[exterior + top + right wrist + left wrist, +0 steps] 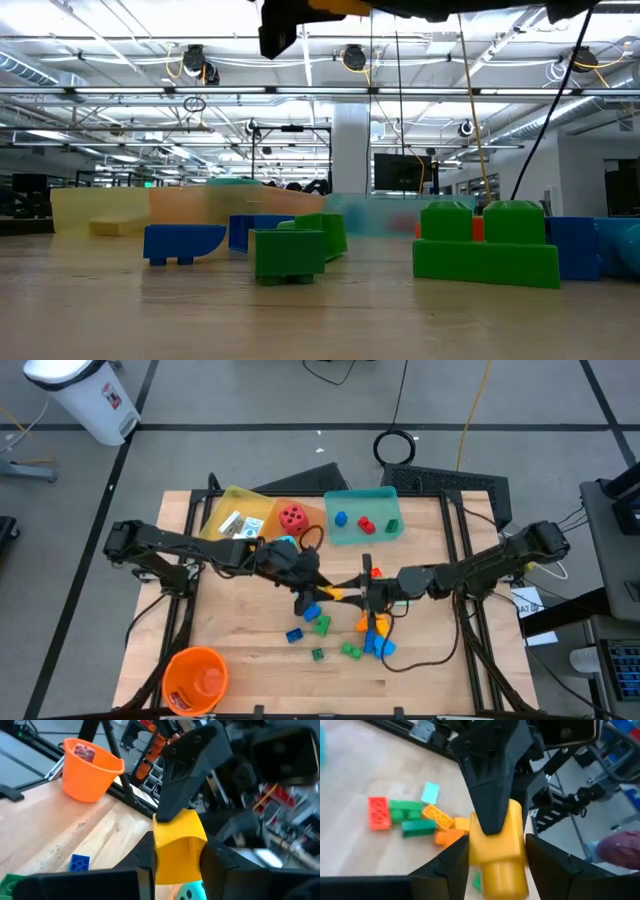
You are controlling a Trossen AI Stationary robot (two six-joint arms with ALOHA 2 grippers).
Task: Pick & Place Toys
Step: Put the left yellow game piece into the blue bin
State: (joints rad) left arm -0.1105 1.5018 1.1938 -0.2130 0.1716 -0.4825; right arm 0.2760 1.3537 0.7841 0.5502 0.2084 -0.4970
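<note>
A yellow brick hangs in the air over the middle of the table, between my two grippers, which face each other. My right gripper comes from the table's right and is shut on it. My left gripper comes from the left. Its fingers stand close on either side of the brick, slightly apart, and a narrow gap shows at one finger. Loose blue, green and orange bricks lie on the table below. My right gripper pinches the yellow brick by two opposite sides between its two fingers. The fingers come level from the table's right side. The brick is lifted clear of the table. My left gripper has a finger right beside the brick's side; I cannot tell whether it touches.
At the far edge stand a yellow tray with white cards, an orange tray with a red die, and a teal tray with blue, red and green bricks. An orange bucket stands at the near left corner.
</note>
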